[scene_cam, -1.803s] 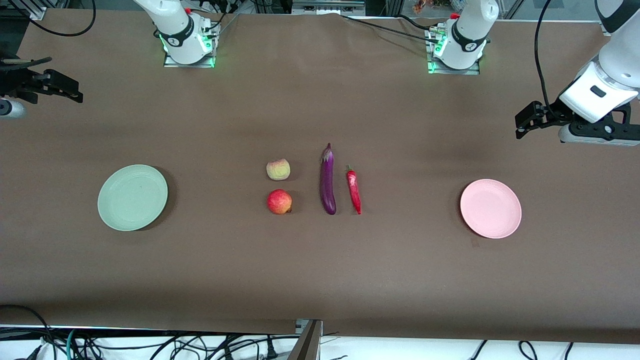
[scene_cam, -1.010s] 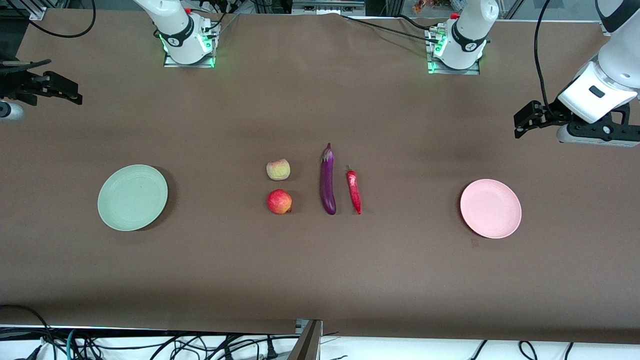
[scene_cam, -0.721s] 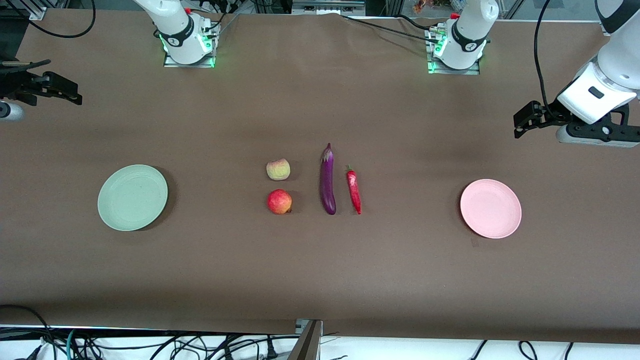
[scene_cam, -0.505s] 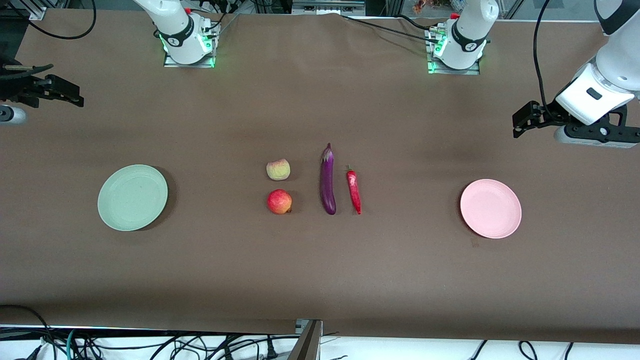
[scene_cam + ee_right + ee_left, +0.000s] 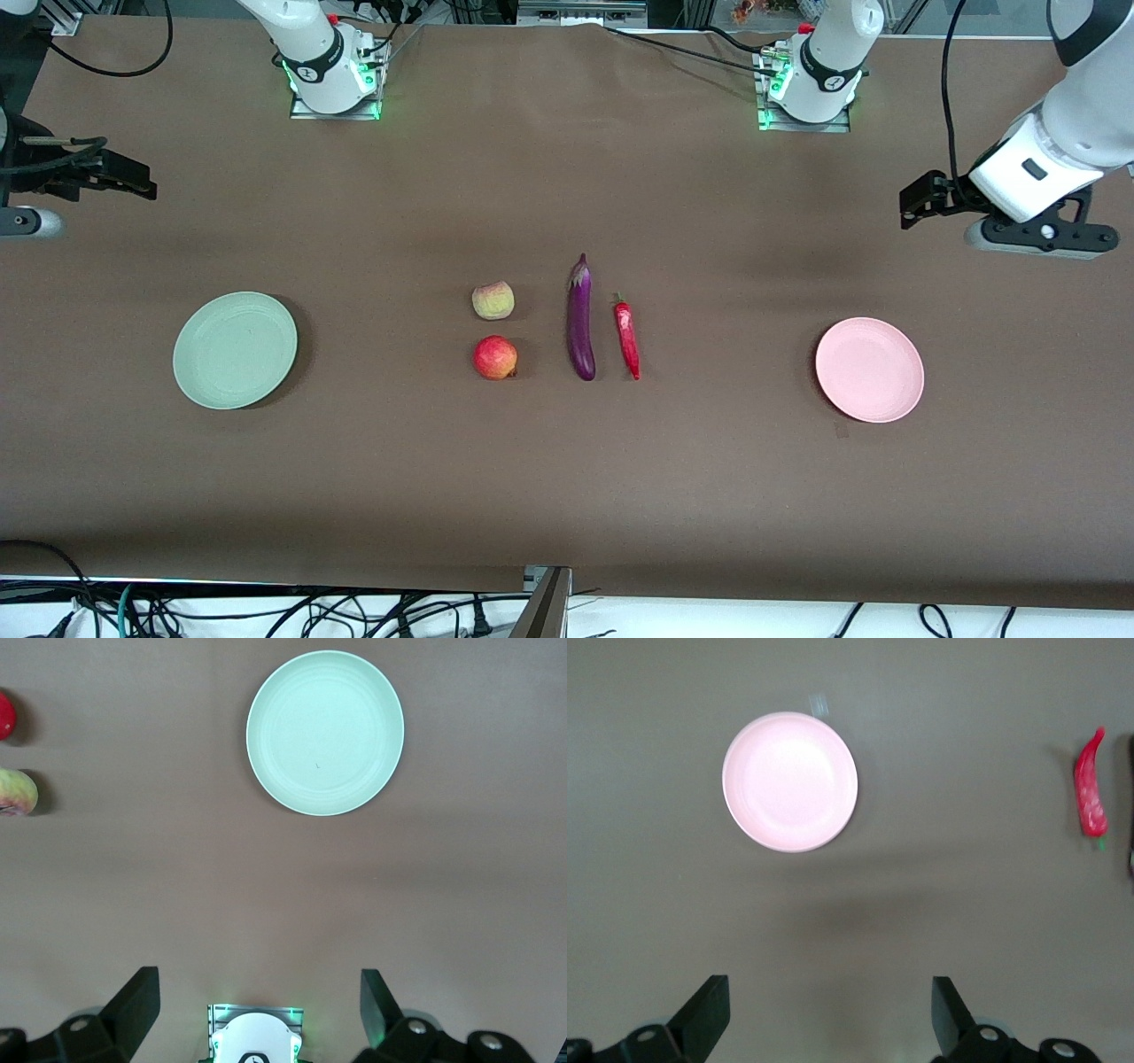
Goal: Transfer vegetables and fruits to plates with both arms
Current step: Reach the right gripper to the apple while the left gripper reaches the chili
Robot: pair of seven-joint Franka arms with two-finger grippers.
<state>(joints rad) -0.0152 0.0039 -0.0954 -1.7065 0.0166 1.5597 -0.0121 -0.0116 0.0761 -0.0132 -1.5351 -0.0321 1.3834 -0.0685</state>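
Both arms shifted slightly, left end effector (image 5: 828, 1014) wide open, empty, right end effector (image 5: 259, 1010) likewise

Glossy purple eggplant (image 5: 580, 321), matte pale green plate (image 5: 235, 350) and pink plate (image 5: 869, 369) on matte brown table covering (image 5: 567, 478).

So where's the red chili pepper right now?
In the front view the red chili pepper lies on the table near the middle, right beside the purple eggplant, on the side toward the pink plate.
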